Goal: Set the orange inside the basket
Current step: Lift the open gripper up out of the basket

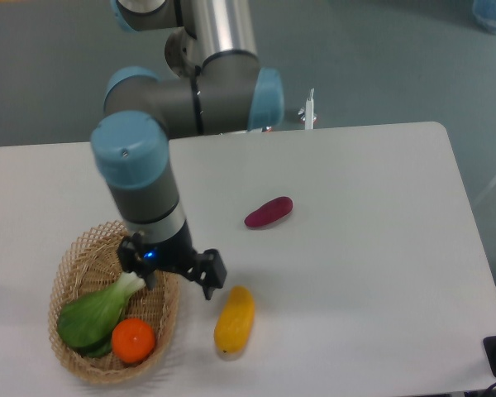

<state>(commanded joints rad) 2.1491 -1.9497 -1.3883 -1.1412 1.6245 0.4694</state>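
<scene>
We find the orange inside the basket, at its 5 o'clock side, touching a leafy green vegetable. The gripper hangs above the basket's 3 o'clock rim, jaws spread, holding nothing.

A small, round, bright-orange orange lies inside an oval tan wicker basket at the table's front-left corner. The fruit sits at the basket's near end, free of any grip, touching a leafy green vegetable beside it.
</scene>
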